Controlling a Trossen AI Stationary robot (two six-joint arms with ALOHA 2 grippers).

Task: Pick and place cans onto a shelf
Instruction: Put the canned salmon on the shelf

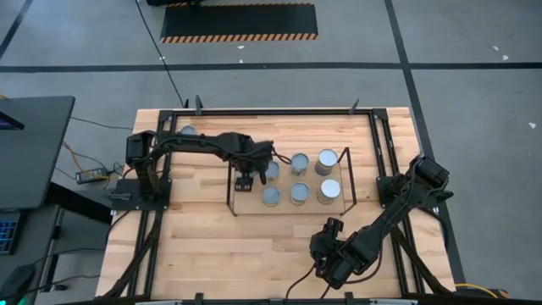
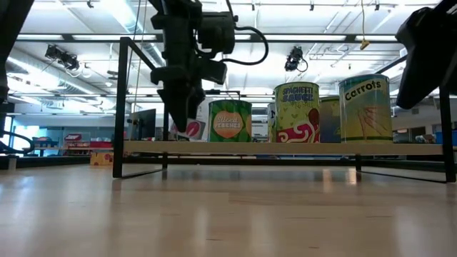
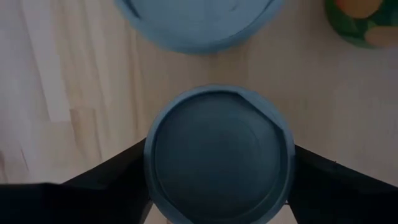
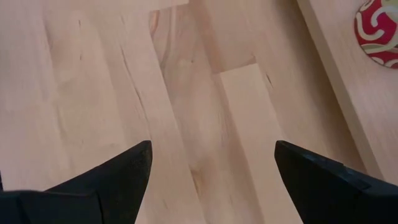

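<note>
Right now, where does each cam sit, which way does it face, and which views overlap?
High: above the table, looking straight down; both arms show, left gripper over the shelf, right gripper over bare table.
Low: at tabletop height, level across the shelf; left gripper shows, plus the Carrots can.
Left wrist: looks down past its own fingers flanking a can top.
Right wrist: looks down at bare wood between spread fingers.
Shared: high and low both show the shelved cans.
</note>
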